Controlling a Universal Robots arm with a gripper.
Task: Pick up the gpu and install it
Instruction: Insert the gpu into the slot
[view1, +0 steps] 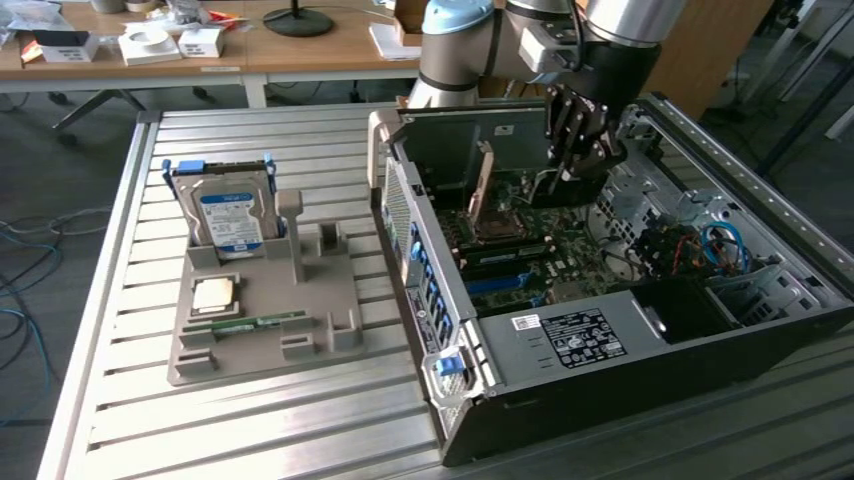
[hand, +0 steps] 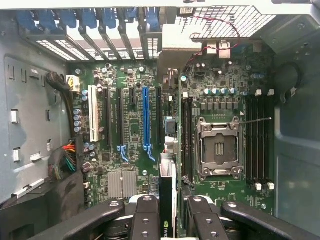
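The gpu (view1: 474, 132), a dark flat card with a silver end bracket, hangs on edge inside the open computer case (view1: 561, 340). My gripper (view1: 577, 172) is shut on its end away from the bracket. In the wrist view the gpu (hand: 167, 192) appears edge-on between my black fingers (hand: 145, 215), with my gripper (hand: 168, 216) closed around it. Below it lies the green motherboard (hand: 135, 125). The card hovers over the strip between the blue expansion slot (hand: 145, 120) and the empty processor socket (hand: 220, 147), apart from the board.
A grey fixture tray (view1: 260, 345) on the slatted table holds a blue-framed hard drive (view1: 230, 215), a processor chip (view1: 214, 295) and a green memory stick (view1: 247, 322). Case walls, blue slot latches (hand: 75, 20) and cable bundles (view1: 707, 250) surround the motherboard.
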